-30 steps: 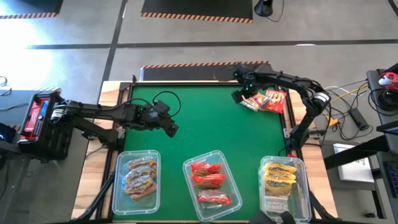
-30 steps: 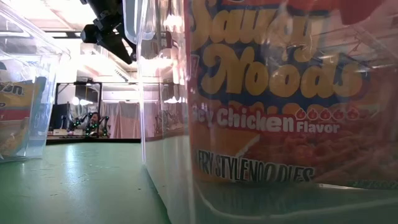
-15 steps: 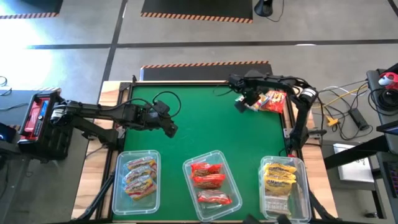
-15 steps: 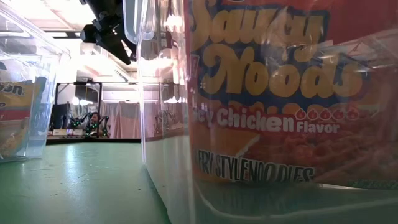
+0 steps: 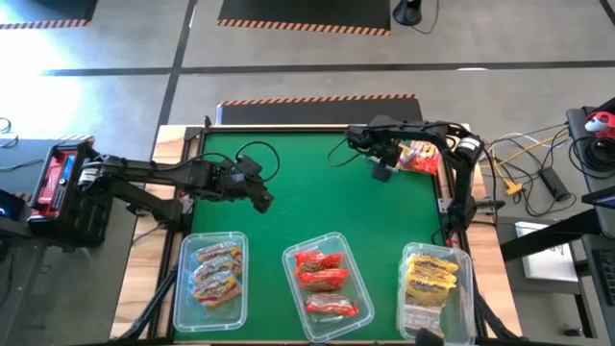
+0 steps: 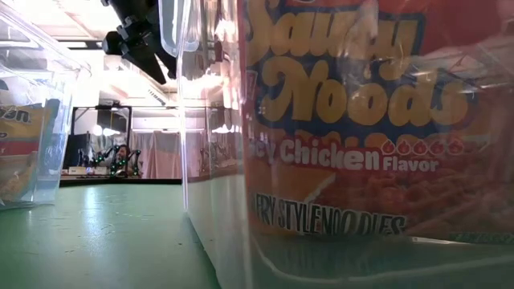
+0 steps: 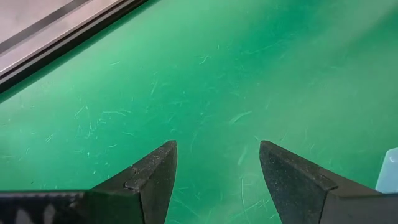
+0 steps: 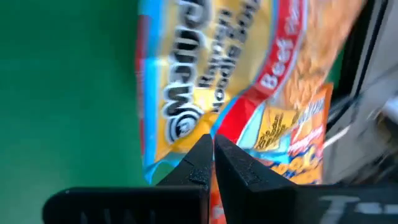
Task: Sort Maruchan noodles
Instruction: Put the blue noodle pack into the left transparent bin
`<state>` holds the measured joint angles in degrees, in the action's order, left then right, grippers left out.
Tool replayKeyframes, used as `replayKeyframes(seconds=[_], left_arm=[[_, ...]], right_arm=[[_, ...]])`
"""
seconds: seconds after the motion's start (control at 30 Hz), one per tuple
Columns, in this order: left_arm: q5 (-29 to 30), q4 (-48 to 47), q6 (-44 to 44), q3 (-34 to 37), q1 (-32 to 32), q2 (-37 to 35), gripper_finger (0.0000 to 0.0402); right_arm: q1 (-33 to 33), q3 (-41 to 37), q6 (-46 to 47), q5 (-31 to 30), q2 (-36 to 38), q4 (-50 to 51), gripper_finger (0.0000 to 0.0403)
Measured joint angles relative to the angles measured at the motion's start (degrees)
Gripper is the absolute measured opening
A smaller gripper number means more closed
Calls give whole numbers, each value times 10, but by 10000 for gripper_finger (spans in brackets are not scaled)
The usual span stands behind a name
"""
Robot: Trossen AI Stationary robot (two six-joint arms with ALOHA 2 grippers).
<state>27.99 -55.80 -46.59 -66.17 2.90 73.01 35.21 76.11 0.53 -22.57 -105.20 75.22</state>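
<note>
Two Maruchan noodle packets (image 5: 420,155) lie at the mat's far right: a yellow-and-red beef packet (image 8: 211,68) on top of an orange one (image 8: 301,140). My right gripper (image 5: 381,170) is shut and points steeply down at the left edge of this pile; in the right wrist view its tips (image 8: 213,148) stand over the beef packet's edge. My left gripper (image 5: 263,199) hangs open over bare green mat (image 7: 205,74) at mid-left, with nothing between its fingers (image 7: 217,163). My right gripper has its shut fingertips (image 8: 205,152) in front of the beef packet's edge (image 8: 180,134), coming from above at a slant. I cannot tell whether they touch the packet, which lies flat on the packet beneath it.
Three clear bins stand along the near edge: the left one (image 5: 183,288) holds orange-pink packets, the middle one (image 5: 291,288) red ones, the right one (image 5: 465,288) yellow ones. A black cable (image 5: 252,154) loops from each arm above the mat. The low view is filled by a bin wall (image 6: 201,201).
My right gripper has come down and toward the table's near edge beside the packets, rolling about its wrist as the arm swung left. It has stayed shut. The left arm has kept still.
</note>
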Motion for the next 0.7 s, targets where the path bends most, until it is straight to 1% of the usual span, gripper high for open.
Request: replayKeyframes(seconds=[0.1, 0.17, 0.27, 0.43, 0.63, 0.7], left_arm=[[0, 0, 0, 0, 0, 0, 213], [0, 0, 0, 0, 0, 0, 213], [0, 0, 0, 0, 0, 0, 213], [0, 0, 0, 0, 0, -1, 213], [0, -2, 2, 0, 0, -5, 213], [0, -4, 2, 0, 0, -7, 213]], right_arm=[[-18, 11, -64, 0, 5, -1, 8], [-27, 17, -84, 1, 4, -3, 8], [-31, 26, -74, 1, -8, -6, 8], [-35, 50, -47, -19, -35, 26, 9], [-37, 85, -60, -37, -67, 76, 8], [-37, 99, -61, -37, -73, 76, 8]])
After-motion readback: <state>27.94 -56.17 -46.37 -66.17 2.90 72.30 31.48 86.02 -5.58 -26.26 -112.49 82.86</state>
